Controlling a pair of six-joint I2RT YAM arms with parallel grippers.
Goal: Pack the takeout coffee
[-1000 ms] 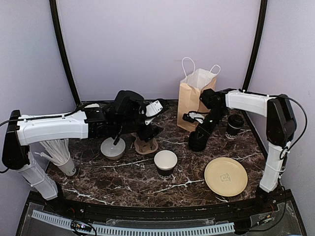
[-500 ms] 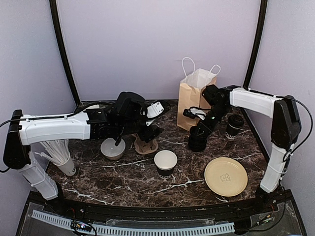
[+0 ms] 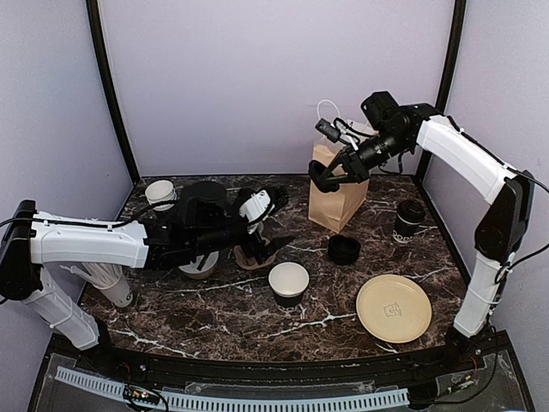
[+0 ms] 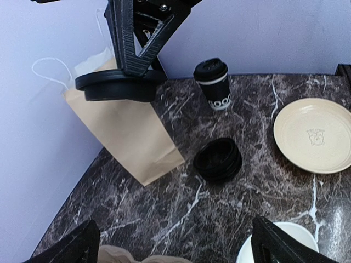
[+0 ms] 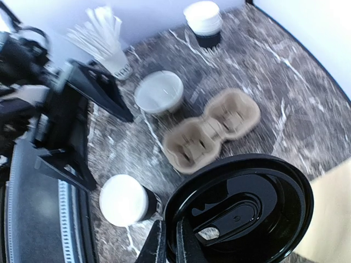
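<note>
Right gripper (image 3: 334,170), closed on the rim of a black lid (image 3: 319,182), hangs high before the paper bag (image 3: 339,206); left gripper (image 3: 279,221) spread wide, empty, beside the cup carrier (image 3: 255,255); one lidded takeout coffee (image 3: 409,220) stands on the tabletop (image 3: 214,318) at right; left wrist: lid steeply tilted; right wrist: pinch at the lid's edge; judged best brought level, centred over the open cup (image 5: 123,200), then pressed.
</note>
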